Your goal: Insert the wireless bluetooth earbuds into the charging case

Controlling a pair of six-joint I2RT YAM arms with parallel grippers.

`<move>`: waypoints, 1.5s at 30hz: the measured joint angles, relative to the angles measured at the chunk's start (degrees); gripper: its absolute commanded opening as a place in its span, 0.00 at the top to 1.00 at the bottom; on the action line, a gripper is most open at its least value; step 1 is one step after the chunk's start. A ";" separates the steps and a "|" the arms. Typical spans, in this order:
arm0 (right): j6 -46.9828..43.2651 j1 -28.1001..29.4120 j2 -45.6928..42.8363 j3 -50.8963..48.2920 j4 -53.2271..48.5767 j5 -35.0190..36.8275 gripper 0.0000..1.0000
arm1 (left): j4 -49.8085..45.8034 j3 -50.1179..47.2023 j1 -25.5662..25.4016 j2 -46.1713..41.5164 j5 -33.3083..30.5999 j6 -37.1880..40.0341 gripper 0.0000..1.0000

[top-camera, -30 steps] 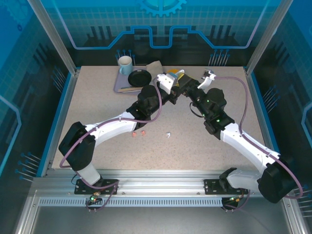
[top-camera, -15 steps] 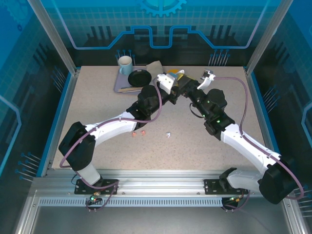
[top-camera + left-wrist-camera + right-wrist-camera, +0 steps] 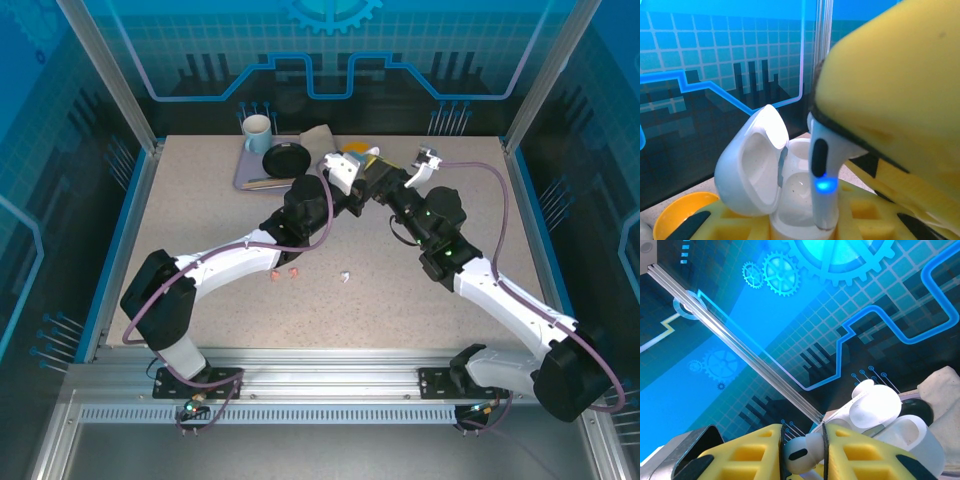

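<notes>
My left gripper is shut on the white charging case, held above the table's far middle with its lid swung open. My right gripper is shut on a white earbud, pinched between its yellow fingers. The earbud's stem glows blue and points down, its tip at the rim of a case well. In the right wrist view the case sits just beyond the held bud. Two salmon-pink earbuds and another white earbud lie on the table.
A grey tray at the back holds a pale mug, a black plate and a folded cloth. Both forearms cross the table's middle. Blue enclosure walls stand close behind the grippers.
The right gripper has edged slightly toward the left gripper, carrying the earbud with it. The left arm has hardly moved.
</notes>
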 measured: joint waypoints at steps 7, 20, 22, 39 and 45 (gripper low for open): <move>0.02 0.00 -0.28 -0.61 0.04 0.04 0.76 | -0.50 0.00 0.00 0.00 0.42 0.17 1.00; 1.03 -0.11 -2.40 -1.11 -2.99 -0.22 0.76 | -0.28 0.00 -0.02 0.00 0.92 1.68 1.00; 1.11 -0.15 -2.38 -1.11 -3.02 -0.26 0.76 | -0.26 0.00 0.00 0.00 1.22 1.68 1.00; 1.77 -1.11 -0.46 0.02 -4.04 -1.49 0.76 | -1.36 -0.04 0.61 0.00 3.19 1.66 1.00; 2.21 -1.70 0.55 0.52 -4.48 -1.97 0.77 | -2.27 -0.04 0.85 0.00 4.15 1.70 1.00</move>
